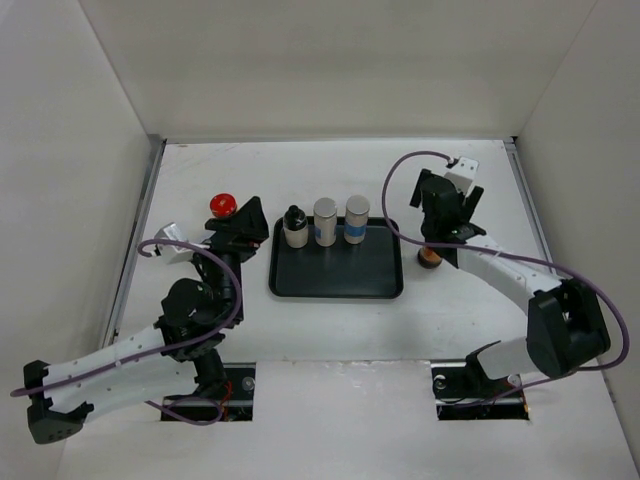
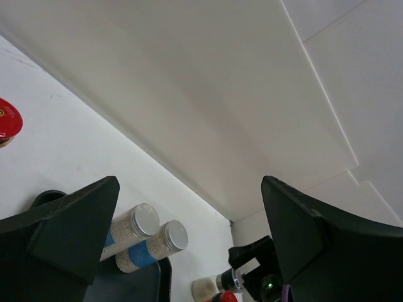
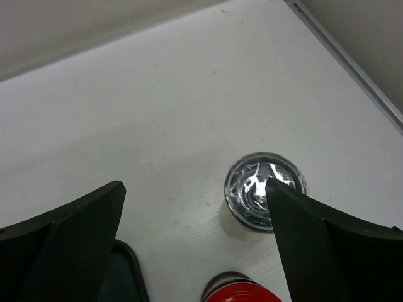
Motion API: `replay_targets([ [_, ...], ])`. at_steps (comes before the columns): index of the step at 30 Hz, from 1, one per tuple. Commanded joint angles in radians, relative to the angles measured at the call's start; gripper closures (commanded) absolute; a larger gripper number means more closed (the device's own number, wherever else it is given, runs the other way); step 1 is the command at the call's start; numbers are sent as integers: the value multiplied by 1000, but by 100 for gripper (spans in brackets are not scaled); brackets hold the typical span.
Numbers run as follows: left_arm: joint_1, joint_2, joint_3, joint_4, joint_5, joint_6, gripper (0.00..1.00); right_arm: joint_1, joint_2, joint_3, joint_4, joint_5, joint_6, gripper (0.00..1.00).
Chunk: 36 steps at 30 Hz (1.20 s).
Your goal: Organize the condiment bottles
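Our left gripper [image 2: 189,185] and right gripper [image 3: 194,189] both gaped open, empty. The silver-lidded jar [image 3: 261,189] sat on the tabletop [image 1: 450,300] near the tray [image 1: 335,278], off-centre under the right one. We reckoned we'd centre on it before squeezing.

White table [image 1: 330,330], plain white walls [image 1: 330,60] on three sides.

Looked down from high behind, taking in the whole table [image 1: 200,175]. From the left wrist, aimed low and outward between the jaws at the back wall [image 2: 208,94], white cylinders [image 2: 135,228] near one jaw. From the right wrist, pointed close and downward, sharing the black tray [image 3: 129,277] corner beside one jaw with both others.
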<state>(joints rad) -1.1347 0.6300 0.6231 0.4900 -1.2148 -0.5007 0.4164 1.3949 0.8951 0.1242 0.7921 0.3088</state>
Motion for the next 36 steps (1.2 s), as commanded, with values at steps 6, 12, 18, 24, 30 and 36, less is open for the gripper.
replay_targets([
  [6, 55, 36, -72, 28, 20, 39, 0, -66, -49, -68, -80, 56, 62, 0],
  [12, 173, 60, -220, 56, 64, 34, 0, -129, -51, -87, -75, -2, 58, 0],
  [18, 293, 126, -321, 165, 199, 16, 0, -166, -21, -55, -51, -102, 53, 0],
  [24, 304, 172, -359, 219, 205, 13, 0, -196, 36, -45, 1, -134, 64, 11],
  [30, 319, 194, -361, 225, 248, 16, 0, -193, 4, -64, 179, -126, 17, 35],
  [36, 329, 230, -373, 274, 276, 14, 0, -155, -48, -41, 302, -77, -108, 37],
])
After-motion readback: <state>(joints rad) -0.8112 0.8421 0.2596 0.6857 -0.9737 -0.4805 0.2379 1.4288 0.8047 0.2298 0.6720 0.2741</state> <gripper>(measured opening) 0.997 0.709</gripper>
